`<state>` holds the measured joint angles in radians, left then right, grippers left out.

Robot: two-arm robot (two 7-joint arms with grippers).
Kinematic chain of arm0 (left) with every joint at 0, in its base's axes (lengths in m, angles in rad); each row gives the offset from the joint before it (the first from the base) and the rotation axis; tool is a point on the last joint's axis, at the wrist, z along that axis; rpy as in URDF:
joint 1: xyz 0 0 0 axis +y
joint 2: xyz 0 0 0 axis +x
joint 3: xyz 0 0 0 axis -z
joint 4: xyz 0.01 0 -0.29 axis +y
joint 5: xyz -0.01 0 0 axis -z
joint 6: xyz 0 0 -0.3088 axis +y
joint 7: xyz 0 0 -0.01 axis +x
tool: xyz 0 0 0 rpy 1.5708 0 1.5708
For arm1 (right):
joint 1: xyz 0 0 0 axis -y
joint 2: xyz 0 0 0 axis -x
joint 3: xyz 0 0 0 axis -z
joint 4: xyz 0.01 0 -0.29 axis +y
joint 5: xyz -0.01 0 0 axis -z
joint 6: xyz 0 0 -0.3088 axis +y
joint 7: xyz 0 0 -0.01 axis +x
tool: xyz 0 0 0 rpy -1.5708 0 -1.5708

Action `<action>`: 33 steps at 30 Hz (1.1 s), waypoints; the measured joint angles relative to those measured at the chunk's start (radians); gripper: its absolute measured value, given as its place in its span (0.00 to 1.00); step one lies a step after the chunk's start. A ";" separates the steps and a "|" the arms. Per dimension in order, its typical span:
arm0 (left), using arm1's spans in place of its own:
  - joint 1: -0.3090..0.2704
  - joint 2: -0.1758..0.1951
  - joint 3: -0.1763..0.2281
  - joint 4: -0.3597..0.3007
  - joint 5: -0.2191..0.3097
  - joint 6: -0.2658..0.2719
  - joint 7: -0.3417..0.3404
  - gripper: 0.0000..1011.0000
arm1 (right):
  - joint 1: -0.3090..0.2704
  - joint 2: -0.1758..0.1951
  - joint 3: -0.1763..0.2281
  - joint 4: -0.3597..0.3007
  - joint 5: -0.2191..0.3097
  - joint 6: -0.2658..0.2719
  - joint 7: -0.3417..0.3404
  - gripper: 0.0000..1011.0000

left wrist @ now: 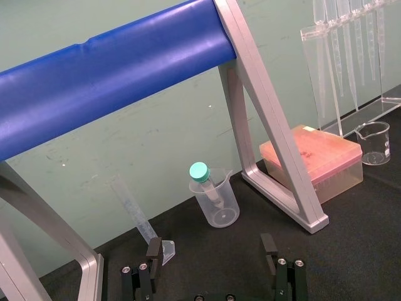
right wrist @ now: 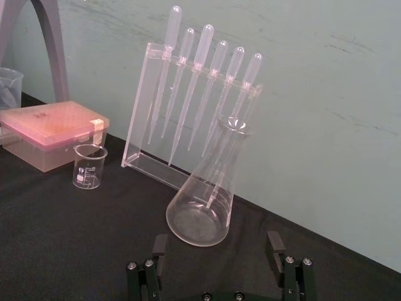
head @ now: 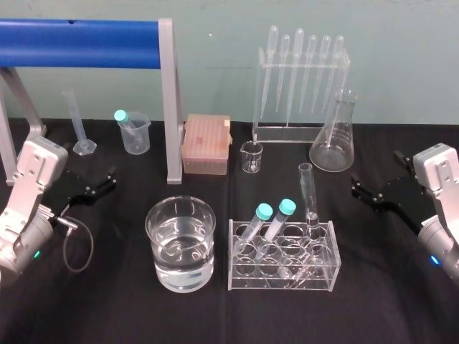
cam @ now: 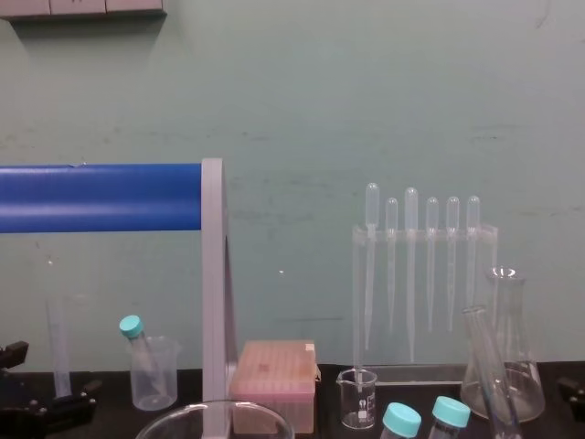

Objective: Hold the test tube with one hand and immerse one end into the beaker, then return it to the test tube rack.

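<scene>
The test tube [head: 309,193] stands uncapped in the right rear hole of the clear test tube rack [head: 283,277], leaning slightly; its upper part also shows as test tube [cam: 489,366]. Two teal-capped tubes [head: 275,217] lean in the rack beside it. The beaker [head: 181,244], wide and about half full of clear liquid, stands just left of the rack, its rim [cam: 215,419] low in the chest view. My right gripper [head: 366,192] rests open on the cloth right of the rack, apart from the tube. My left gripper [head: 100,185] lies open at the far left.
A flask [head: 333,147], a pipette stand [head: 300,86], a small glass beaker [head: 252,156] and a pink box [head: 206,143] line the back. A blue bar on a grey frame [head: 171,107], a plastic cup [head: 134,132] and a graduated cylinder [head: 79,122] stand back left.
</scene>
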<state>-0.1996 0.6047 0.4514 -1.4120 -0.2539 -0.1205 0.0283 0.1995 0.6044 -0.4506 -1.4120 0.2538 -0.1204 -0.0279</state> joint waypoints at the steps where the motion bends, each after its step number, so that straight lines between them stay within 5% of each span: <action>1: 0.000 0.000 0.000 0.000 0.000 0.000 0.000 0.99 | 0.000 0.000 0.000 0.000 0.000 0.000 0.000 0.99; 5: 0.000 0.000 0.000 0.000 0.000 0.000 0.000 0.99 | -0.003 -0.007 0.021 -0.001 0.013 0.000 0.009 0.99; 8: 0.000 0.000 0.000 0.000 0.000 0.000 0.000 0.99 | -0.010 -0.018 0.061 -0.014 0.077 -0.002 0.041 0.99; 11: 0.000 0.000 0.000 0.000 0.000 0.000 0.000 0.99 | -0.022 -0.026 0.129 -0.055 0.208 -0.028 0.133 0.99; 13: 0.000 0.000 0.000 0.000 0.000 0.000 0.000 0.99 | -0.023 -0.027 0.139 -0.064 0.230 -0.035 0.153 0.99; 16: 0.000 0.000 0.000 0.000 0.000 0.000 0.000 0.99 | -0.028 -0.027 0.180 -0.111 0.338 -0.076 0.277 0.99; 20: 0.000 0.000 0.000 0.000 0.000 0.000 0.000 0.99 | -0.028 -0.015 0.194 -0.150 0.416 -0.100 0.414 0.99; 26: 0.000 0.000 0.000 0.000 0.000 0.000 0.000 0.99 | -0.022 0.007 0.179 -0.178 0.453 -0.099 0.565 0.99; 33: 0.000 0.000 0.000 0.000 0.000 0.000 0.000 0.99 | -0.020 0.026 0.157 -0.180 0.452 -0.070 0.659 0.99</action>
<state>-0.1996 0.6047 0.4514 -1.4120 -0.2539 -0.1205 0.0283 0.1795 0.6302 -0.2932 -1.5921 0.7056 -0.1899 0.6309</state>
